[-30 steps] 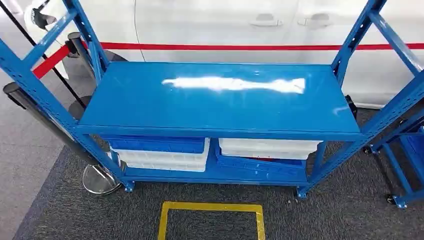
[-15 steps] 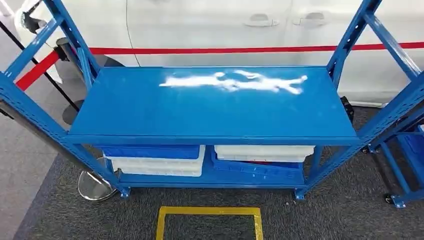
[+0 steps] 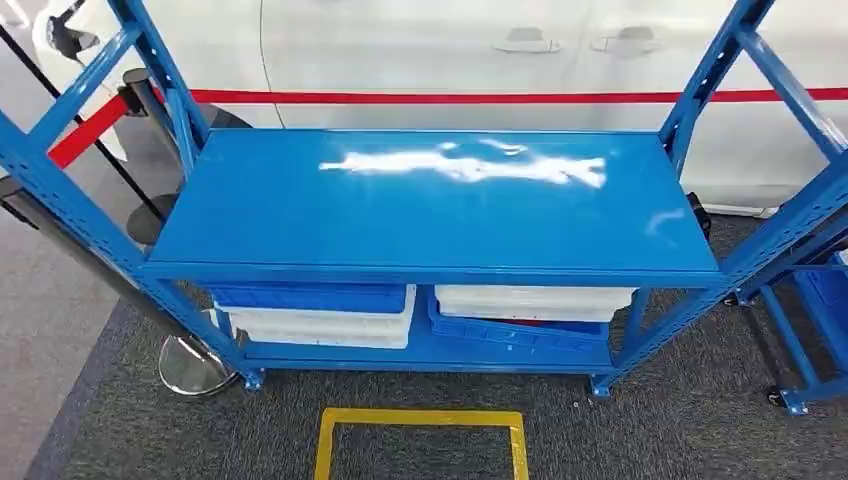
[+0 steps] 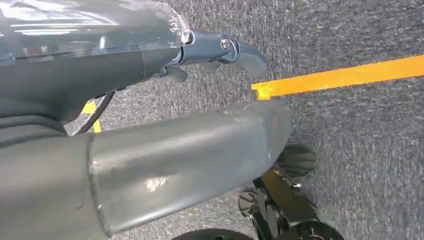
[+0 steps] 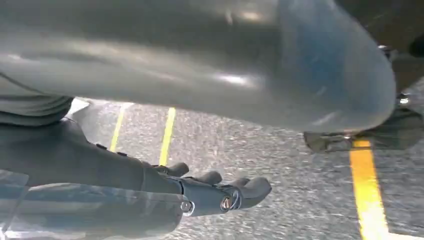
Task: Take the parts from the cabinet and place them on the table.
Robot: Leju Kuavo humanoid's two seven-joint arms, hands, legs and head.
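Hanging beside the robot's body over grey carpet, the left hand (image 4: 220,52) holds nothing, its dark fingers (image 4: 245,56) loosely extended above a yellow floor line (image 4: 345,77). The right hand (image 5: 210,192) also holds nothing, its fingers (image 5: 250,190) lightly bent and apart, with yellow floor lines near it. From the head view, a blue metal cabinet (image 3: 430,205) stands ahead on the carpet; its top shelf is bare and glossy with a glare streak. On the lower shelf sit stacked trays: a blue tray (image 3: 310,297) over white ones (image 3: 320,327) on the left, a white tray (image 3: 530,300) over a tilted blue one (image 3: 515,333) on the right. Whether they hold parts cannot be told. A yellow square outline (image 3: 420,435) marks the floor in front. Behind the cabinet is a white car (image 3: 450,50), crossed by a red barrier belt (image 3: 450,97).
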